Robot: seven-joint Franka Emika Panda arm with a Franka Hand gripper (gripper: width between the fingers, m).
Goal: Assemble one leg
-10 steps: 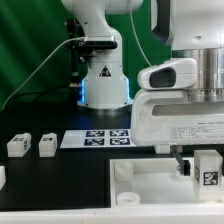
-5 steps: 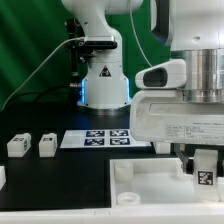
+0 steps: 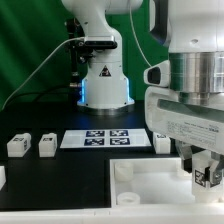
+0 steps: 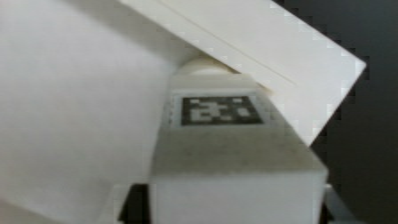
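My gripper (image 3: 205,170) is shut on one white leg (image 3: 208,181), whose black-and-white tag faces the exterior camera. It holds the leg upright over the large white panel (image 3: 150,190), near the panel's corner on the exterior view's right. In the wrist view the leg (image 4: 222,112) fills the middle, its tag facing the camera. Its far end meets the panel (image 4: 80,100) near an edge. My gripper (image 4: 228,208) has its dark fingers on both sides of the leg. Two more legs (image 3: 17,145) (image 3: 47,145) lie on the exterior view's left.
The marker board (image 3: 97,138) lies on the black table behind the panel. The robot base (image 3: 103,80) stands behind the board. Another white part (image 3: 2,177) shows at the exterior view's left edge. Round corner sockets (image 3: 122,171) sit on the panel.
The wrist has turned about its axis while holding the leg. The leg still sits over the panel's corner. Other parts have not moved.
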